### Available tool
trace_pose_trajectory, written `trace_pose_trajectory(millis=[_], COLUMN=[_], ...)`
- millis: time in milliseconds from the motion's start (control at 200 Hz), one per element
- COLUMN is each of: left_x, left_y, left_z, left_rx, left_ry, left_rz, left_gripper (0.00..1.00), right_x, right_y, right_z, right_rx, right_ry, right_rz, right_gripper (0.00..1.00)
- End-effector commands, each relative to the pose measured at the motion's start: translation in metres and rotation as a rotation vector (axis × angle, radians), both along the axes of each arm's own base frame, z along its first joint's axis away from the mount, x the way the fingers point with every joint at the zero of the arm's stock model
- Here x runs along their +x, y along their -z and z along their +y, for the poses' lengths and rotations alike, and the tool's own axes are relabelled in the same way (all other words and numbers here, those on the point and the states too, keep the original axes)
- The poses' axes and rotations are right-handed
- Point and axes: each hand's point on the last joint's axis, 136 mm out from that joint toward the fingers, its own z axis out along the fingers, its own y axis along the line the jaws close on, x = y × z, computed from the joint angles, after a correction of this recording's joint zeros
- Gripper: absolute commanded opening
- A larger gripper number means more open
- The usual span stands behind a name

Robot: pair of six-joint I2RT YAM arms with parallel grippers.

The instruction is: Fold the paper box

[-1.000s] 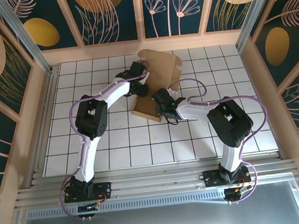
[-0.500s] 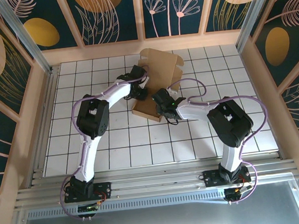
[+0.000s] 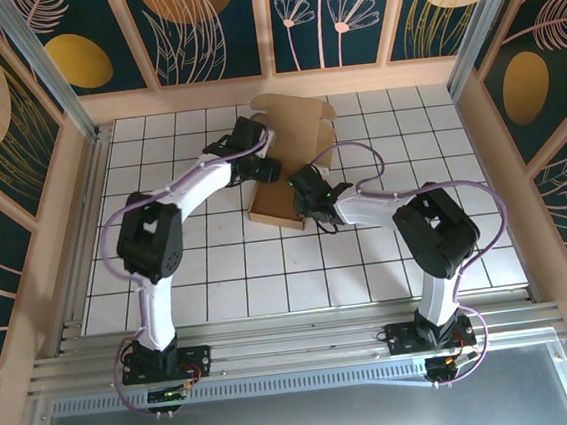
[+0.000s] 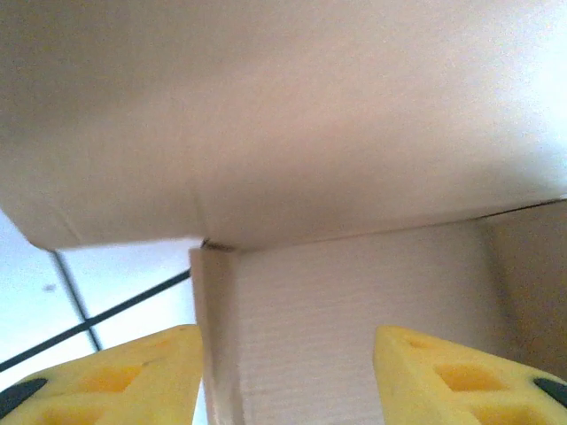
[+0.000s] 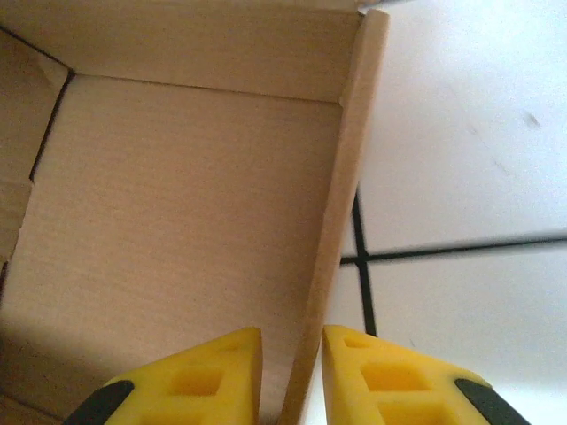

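The paper box (image 3: pixel 291 136) is brown cardboard and lies at the back middle of the tiled table, its low tray part (image 3: pixel 275 211) nearer me and its big lid flap (image 3: pixel 300 118) raised behind. My left gripper (image 3: pixel 262 168) is at the box's left side. In the left wrist view it (image 4: pixel 288 376) stands open, with a box wall (image 4: pixel 354 310) and corner fold straight ahead between the yellow fingers (image 4: pixel 133 367), under the overhanging flap (image 4: pixel 283 115). My right gripper (image 5: pixel 292 381) is part open astride the tray's thin right side wall (image 5: pixel 341 221); from above it (image 3: pixel 308 186) sits at the tray's right edge.
White tiles with black lines (image 3: pixel 219 269) spread around the box. Wooden walls (image 3: pixel 69 173) with painted panels close in the table on the left, back and right. Purple cables (image 3: pixel 358 150) loop over both arms.
My left arm has swung its elbow outward to the left while its gripper stays by the box. The lid flap has shifted a little leftward. The right gripper holds still on the wall.
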Motion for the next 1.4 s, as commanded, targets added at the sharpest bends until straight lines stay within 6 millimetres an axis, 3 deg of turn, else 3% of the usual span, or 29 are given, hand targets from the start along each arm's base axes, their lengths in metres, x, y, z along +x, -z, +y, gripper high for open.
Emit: trace_pose_trajectory(millis=[0,75,90,145,255,315,415,501,601,616,721,816,911,991,1121,1391], left_x=[0.0,-0.004,-0.004,-0.009,-0.013,-0.013,-0.007,-0.001,0.016,0.02,0.04,0.054,0.072,0.083,0.091,0.105], left_y=[-0.078,-0.1,-0.096,-0.119,-0.133,-0.134,-0.127,-0.124,-0.124,-0.113,-0.104,-0.097,-0.088,-0.081,-0.073,-0.061], left_z=[0.014,0.038,0.044,0.067,0.108,0.12,0.12,0.106,0.109,0.109,0.109,0.11,0.122,0.13,0.126,0.12], left_rx=[-0.133,-0.177,-0.179,-0.24,-0.3,-0.29,-0.3,-0.437,-0.527,-0.52,-0.519,-0.545,-0.512,-0.475,-0.484,-0.5], left_ry=[-0.095,-0.169,-0.184,-0.241,-0.321,-0.338,-0.302,-0.174,-0.092,-0.082,0.003,0.061,0.044,0.043,0.108,0.142], left_rz=[-0.159,-0.205,-0.201,-0.236,-0.286,-0.288,-0.249,-0.162,-0.112,-0.091,-0.08,-0.07,-0.079,-0.092,-0.071,-0.028], left_gripper=[0.54,0.54,0.54,0.54,0.54,0.54,0.53,0.53,0.53,0.54,0.54,0.55,0.59,0.61,0.62,0.62], right_x=[0.024,0.033,0.035,0.041,0.054,0.053,0.052,0.056,0.062,0.067,0.095,0.123,0.147,0.16,0.17,0.174], right_y=[-0.015,-0.014,-0.015,-0.017,-0.022,-0.028,-0.059,-0.108,-0.159,-0.164,-0.188,-0.189,-0.176,-0.168,-0.16,-0.149], right_z=[0.026,0.034,0.035,0.038,0.038,0.042,0.046,0.042,0.027,0.016,-0.028,-0.053,-0.06,-0.056,-0.043,-0.02], right_rx=[-0.045,-0.1,-0.111,-0.142,-0.173,-0.145,-0.081,-0.01,0.138,0.159,0.304,0.369,0.353,0.342,0.38,0.399], right_ry=[-0.225,-0.329,-0.345,-0.386,-0.373,-0.367,-0.358,-0.355,-0.398,-0.395,-0.408,-0.417,-0.425,-0.443,-0.494,-0.559], right_rz=[-0.093,-0.112,-0.117,-0.135,-0.125,-0.124,-0.182,-0.267,-0.335,-0.341,-0.371,-0.357,-0.316,-0.298,-0.281,-0.267], right_gripper=[0.26,0.27,0.27,0.28,0.34,0.44,0.59,0.68,0.79,0.81,0.88,0.93,0.94,0.88,0.83,0.77])
